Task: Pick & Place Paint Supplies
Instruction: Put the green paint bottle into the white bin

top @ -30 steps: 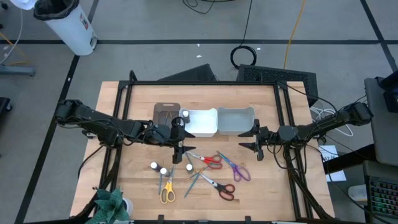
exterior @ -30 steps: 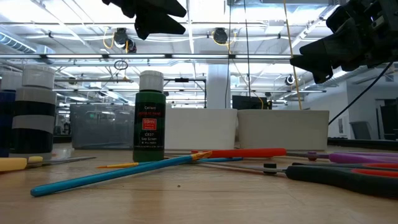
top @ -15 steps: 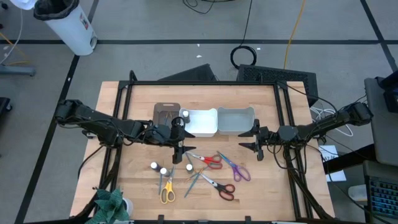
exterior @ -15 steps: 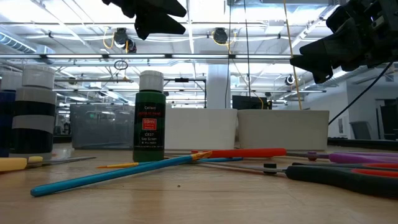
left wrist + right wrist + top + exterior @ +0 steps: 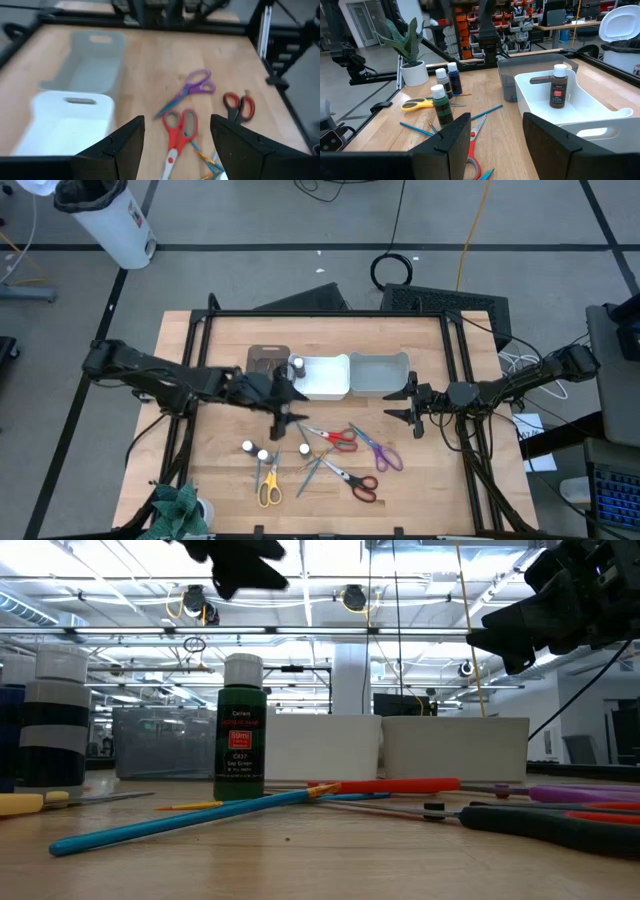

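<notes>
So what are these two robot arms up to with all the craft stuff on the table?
They are sorting paint supplies into bins. One bottle already stands in the white bin; the grey bin looks empty. The left gripper hangs open and empty over the loose pile, where three bottles, scissors and brushes lie on the wood. The right gripper waits open beside the grey bin, holding nothing.

The left end effector (image 5: 284, 411) has shifted slightly toward the table's left.
</notes>
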You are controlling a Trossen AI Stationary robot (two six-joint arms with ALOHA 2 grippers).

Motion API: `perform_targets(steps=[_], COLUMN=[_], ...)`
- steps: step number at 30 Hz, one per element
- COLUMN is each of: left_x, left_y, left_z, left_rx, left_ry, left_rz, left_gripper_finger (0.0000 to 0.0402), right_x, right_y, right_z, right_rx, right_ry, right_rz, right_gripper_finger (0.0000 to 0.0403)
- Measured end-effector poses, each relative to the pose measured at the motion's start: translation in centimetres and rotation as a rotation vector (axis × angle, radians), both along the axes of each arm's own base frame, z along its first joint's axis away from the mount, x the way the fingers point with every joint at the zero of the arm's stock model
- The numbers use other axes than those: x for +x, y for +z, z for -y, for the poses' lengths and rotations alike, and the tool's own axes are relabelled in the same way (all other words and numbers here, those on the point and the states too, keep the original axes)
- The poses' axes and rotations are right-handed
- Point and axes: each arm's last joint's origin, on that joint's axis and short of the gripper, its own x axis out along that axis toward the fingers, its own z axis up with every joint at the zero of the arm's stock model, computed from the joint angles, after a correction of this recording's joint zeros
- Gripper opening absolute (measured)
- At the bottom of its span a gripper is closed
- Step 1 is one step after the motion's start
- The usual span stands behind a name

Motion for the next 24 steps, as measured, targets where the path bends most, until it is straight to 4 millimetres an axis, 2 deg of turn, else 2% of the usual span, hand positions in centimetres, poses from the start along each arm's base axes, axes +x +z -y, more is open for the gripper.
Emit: perform_targets(steps=[2,5,8,11,14,18,24], left_x=[-1.2,-3.4,-5.2,-6.1,-6.4,-5.3,-3.1], left_y=[1.7,3.1,3.7,3.7,2.9,0.3,-2.9], left_z=[-0.5,-0.4,1.0,3.2,5.4,7.7,9.4], left_rx=[-0.023,-0.035,-0.045,-0.063,-0.052,0.004,0.065], left_ry=[0.023,0.017,-0.053,-0.149,-0.247,-0.318,-0.281], left_rz=[0.028,0.038,0.024,0.012,0.008,-0.063,-0.139], left_gripper_finger=[0.0234,0.0234,0.0234,0.0234,0.0234,0.0234,0.0234], right_x=[0.0,0.0,0.0,0.0,0.0,0.0,0.0], right_y=[0.0,0.0,0.0,0.0,-0.1,-0.1,0.0], right_z=[0.0,0.0,0.0,0.0,0.0,0.0,0.0], right_rx=[0.0,0.0,0.0,0.0,-0.002,-0.002,-0.002], right_ry=[0.0,0.0,0.0,0.0,0.0,0.0,0.0], right_rz=[0.0,-0.001,-0.002,-0.001,-0.007,-0.007,-0.006], right_gripper_finger=[0.0171,0.0171,0.0171,0.0171,0.0171,0.0171,0.0171])
